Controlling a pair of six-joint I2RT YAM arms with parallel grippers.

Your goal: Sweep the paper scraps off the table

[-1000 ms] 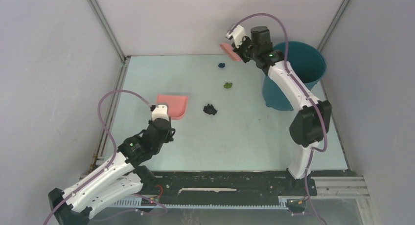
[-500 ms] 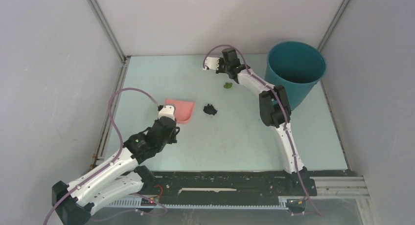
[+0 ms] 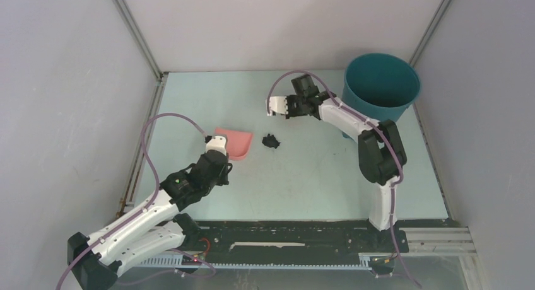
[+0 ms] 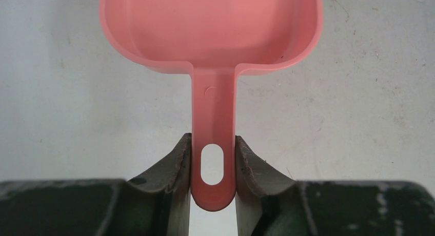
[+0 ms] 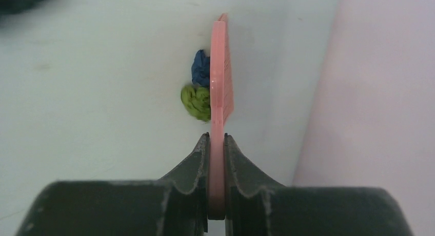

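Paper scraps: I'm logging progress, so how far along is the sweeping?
Done: left gripper holds the dustpan, right gripper the brush. In hand: brush against the green scrap and blue scrap. Left: those, plus the black scrap, must reach the empty-looking pan.

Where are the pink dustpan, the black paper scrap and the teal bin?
pink dustpan (image 4: 210, 25): left wrist view, bare scoop floor.
black paper scrap (image 3: 270, 140): top view, its middle.
teal bin (image 3: 382, 69): top view, inner far wall.

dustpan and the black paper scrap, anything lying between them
Nothing: in the top view, only a bare strip of table separates the dustpan from the black scrap.
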